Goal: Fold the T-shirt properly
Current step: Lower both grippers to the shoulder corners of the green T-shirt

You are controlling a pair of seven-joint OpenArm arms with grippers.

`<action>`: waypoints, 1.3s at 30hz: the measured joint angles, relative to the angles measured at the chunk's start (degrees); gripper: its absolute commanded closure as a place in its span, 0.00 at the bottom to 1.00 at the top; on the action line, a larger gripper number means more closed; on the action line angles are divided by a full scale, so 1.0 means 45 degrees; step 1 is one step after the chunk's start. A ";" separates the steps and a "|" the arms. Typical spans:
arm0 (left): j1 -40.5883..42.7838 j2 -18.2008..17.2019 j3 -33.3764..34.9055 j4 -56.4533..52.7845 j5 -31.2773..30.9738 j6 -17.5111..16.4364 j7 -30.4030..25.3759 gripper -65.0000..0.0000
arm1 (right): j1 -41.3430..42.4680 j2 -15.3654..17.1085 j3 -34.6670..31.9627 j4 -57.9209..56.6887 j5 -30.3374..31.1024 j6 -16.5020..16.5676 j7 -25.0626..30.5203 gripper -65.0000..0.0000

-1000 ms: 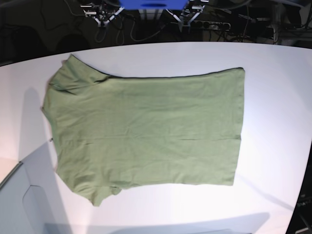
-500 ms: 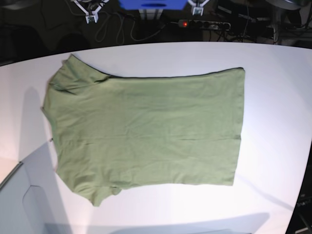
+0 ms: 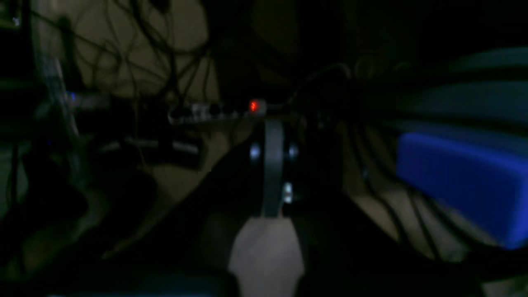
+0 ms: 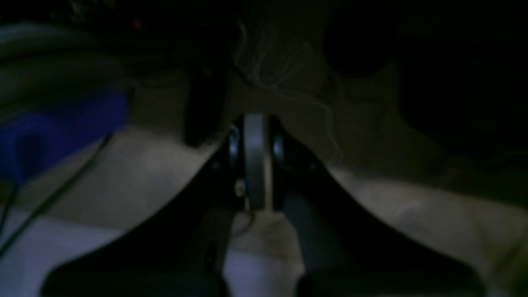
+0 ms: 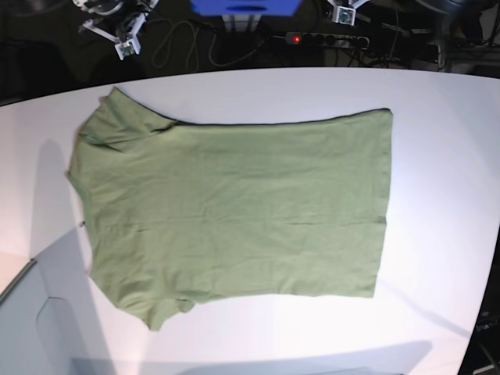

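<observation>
The T-shirt [image 5: 234, 211] is left spread flat mid-table, unmoved; the right gripper [image 5: 117, 35] has been swung toward eleven o'clock, the left gripper [image 5: 344, 12] raised at one o'clock, jaws together, so folding is unstarted.

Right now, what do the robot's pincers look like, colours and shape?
In both dim, blurry wrist views each pincer shows black finger bodies flaring outward toward the camera, with a pale grey strip down the middle and small shiny screws beside it: left pincer, right pincer. In the base view small white-grey tips and part of the right pincer's spread arms and dark and silver body show at the top edge. No markings are readable.
</observation>
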 measured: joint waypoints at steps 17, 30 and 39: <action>-0.0641 -0.0175 -0.3483 0.4201 -0.3740 -0.0034 -0.0092 0.52 | 0.1724 0.0000 0.0971 0.1817 0.0238 0.0015 -0.0840 0.41; -0.4099 -0.0102 -0.3764 0.0636 -0.4677 -0.0053 0.0015 0.52 | 0.2001 0.0005 0.0889 0.1685 0.0238 0.0015 -0.0869 0.41; -0.5042 -0.0068 -0.3750 -0.0981 -0.4663 -0.0039 -0.0374 0.52 | 0.2123 0.0005 0.0928 0.1661 0.0238 0.0015 -0.0874 0.41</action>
